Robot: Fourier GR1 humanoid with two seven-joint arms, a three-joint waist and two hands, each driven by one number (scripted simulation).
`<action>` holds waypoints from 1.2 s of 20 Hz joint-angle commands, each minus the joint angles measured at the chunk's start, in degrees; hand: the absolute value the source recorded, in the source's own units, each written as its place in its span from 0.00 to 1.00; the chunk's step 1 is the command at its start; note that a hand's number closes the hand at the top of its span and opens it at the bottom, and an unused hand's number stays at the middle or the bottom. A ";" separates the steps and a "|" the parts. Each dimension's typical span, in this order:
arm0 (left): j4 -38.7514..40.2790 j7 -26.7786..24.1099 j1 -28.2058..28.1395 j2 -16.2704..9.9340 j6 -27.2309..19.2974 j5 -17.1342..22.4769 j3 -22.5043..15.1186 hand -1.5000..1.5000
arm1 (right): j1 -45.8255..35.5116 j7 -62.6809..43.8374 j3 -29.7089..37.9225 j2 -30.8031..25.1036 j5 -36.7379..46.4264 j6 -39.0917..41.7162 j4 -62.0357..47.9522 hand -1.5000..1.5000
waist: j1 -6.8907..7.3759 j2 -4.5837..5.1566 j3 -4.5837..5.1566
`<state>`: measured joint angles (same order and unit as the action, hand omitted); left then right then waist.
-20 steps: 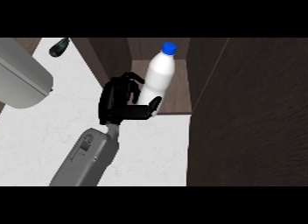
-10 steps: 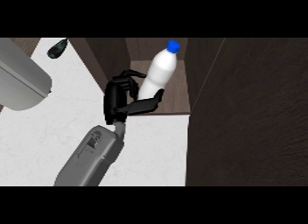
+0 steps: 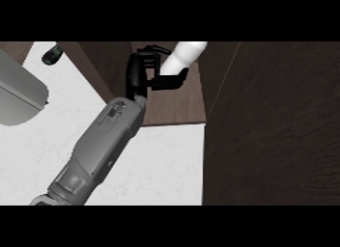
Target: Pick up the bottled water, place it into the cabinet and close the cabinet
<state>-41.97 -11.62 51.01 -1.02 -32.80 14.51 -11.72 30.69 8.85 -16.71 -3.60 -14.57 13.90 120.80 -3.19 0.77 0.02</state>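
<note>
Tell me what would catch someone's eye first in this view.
First, the white bottle at top center, held by the black left hand whose fingers and thumb curl round it over the dark wooden cabinet shelf. Then the long grey forearm rising from the lower left across the pale counter.

White counter (image 3: 151, 159); bottled water held over brown cabinet shelf (image 3: 177, 108).

The cabinet (image 3: 273, 120) looks like dark brown wood with a fine grain and a matt finish, and its shelf board (image 3: 174, 103) is the same wood. Left of the cabinet, the table (image 3: 159, 164) is white, smooth, faintly marbled stone. The bottled water (image 3: 183, 57) looks like smooth white plastic. The robot hand (image 3: 146, 72) is black, slightly glossy plastic; its forearm (image 3: 98, 149) is matt grey.
</note>
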 commanded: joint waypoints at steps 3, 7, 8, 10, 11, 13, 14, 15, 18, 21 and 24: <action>16.56 -7.14 8.56 0.30 0.44 -1.80 4.32 1.00 | 1.18 1.56 1.12 -1.43 -1.06 1.59 -0.08 0.00 | -0.40 0.29 0.00; 23.02 -11.40 9.14 0.92 -2.72 -4.02 4.51 1.00 | 1.11 3.33 0.12 -1.15 0.11 2.20 -2.63 0.00 | -0.84 0.57 -0.02; 24.55 -8.75 12.27 -2.07 -0.46 -4.30 4.69 1.00 | -0.46 1.07 2.46 -2.22 -1.48 1.90 -1.06 0.00 | -0.46 0.53 -0.01; 27.54 -11.28 11.31 -0.88 -2.85 -5.27 4.72 1.00 | -1.25 0.96 0.18 -0.12 0.02 0.26 -1.20 0.00 | -0.52 0.63 0.02; 28.66 -11.27 12.30 -2.99 -2.43 -5.69 4.80 1.00 | 0.35 1.48 -0.81 -0.34 0.58 0.68 -0.93 0.00 | -1.29 0.86 0.02; 30.37 -12.28 12.68 -2.49 -5.56 -6.43 4.90 1.00 | -0.09 3.49 -1.30 0.17 1.74 1.04 -3.09 0.00 | -1.26 0.84 0.01; 31.08 -12.83 12.26 -2.72 -6.24 -6.52 5.11 1.00 | 0.40 0.95 1.82 -1.58 -1.94 1.18 0.76 0.00 | -1.18 0.80 0.02; 31.76 -12.85 13.04 -2.19 -5.85 -6.55 5.27 1.00 | -2.03 0.86 1.73 -1.59 -1.80 1.90 -2.31 0.00 | -0.58 0.78 0.01; 32.99 -15.68 11.79 0.05 -9.56 -6.81 5.71 0.00 | -2.16 0.90 1.40 -0.28 -1.07 0.32 -2.85 0.00 | -0.55 0.82 0.03; 34.76 -13.12 14.32 -4.16 -5.52 -6.60 6.41 0.00 | -2.32 2.36 1.37 -0.59 -0.39 1.02 -3.10 0.00 | -0.52 0.76 0.02; 36.27 -13.07 14.81 -2.66 -7.47 -6.45 6.95 0.00 | -0.69 1.22 -0.39 -0.70 -1.18 1.33 -0.37 0.00 | -1.45 0.99 0.06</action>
<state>-8.31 -24.50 65.42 -1.35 -39.85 8.93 -4.86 29.62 11.15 -16.28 -4.29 -15.31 15.43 118.36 -4.34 1.18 -0.19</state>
